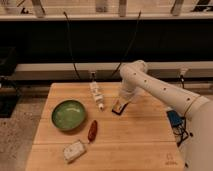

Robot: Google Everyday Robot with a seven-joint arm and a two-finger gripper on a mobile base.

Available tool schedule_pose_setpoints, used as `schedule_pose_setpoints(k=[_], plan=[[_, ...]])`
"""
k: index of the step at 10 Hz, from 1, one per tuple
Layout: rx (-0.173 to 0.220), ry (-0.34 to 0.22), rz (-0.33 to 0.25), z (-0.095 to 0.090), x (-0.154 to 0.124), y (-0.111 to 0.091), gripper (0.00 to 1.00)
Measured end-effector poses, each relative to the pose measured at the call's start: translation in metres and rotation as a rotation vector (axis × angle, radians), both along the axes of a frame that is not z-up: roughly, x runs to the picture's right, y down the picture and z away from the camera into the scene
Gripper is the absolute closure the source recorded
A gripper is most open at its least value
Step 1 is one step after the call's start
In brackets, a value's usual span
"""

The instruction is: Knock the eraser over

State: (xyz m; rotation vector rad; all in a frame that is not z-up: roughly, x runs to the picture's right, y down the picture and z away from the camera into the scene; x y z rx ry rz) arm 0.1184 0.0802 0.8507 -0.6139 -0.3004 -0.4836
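The eraser (119,107) is a small dark block with a tan face. It sits on the wooden table (145,145) right of centre and looks tilted, with the tan face turned up. My gripper (122,100) hangs from the white arm (150,85) directly above the eraser, touching it or nearly so. The arm reaches in from the right.
A white bottle (96,95) lies on its side left of the eraser. A green bowl (68,115) stands at the left. A red pepper-like item (92,130) and a whitish flat block (75,150) lie near the front left. Black cables hang behind the table.
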Motion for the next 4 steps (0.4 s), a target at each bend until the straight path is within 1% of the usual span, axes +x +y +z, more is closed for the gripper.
schedule_pose_setpoints(k=[1, 2, 3, 4], plan=[[0.007, 0.005, 0.007, 0.0018, 0.0057, -0.0033, 0.99], [0.016, 0.018, 0.016, 0.0031, 0.0133, -0.0051, 0.93], [0.019, 0.019, 0.018, 0.0032, 0.0153, -0.0067, 0.9], [0.012, 0.006, 0.009, 0.0021, 0.0139, -0.0032, 0.92]])
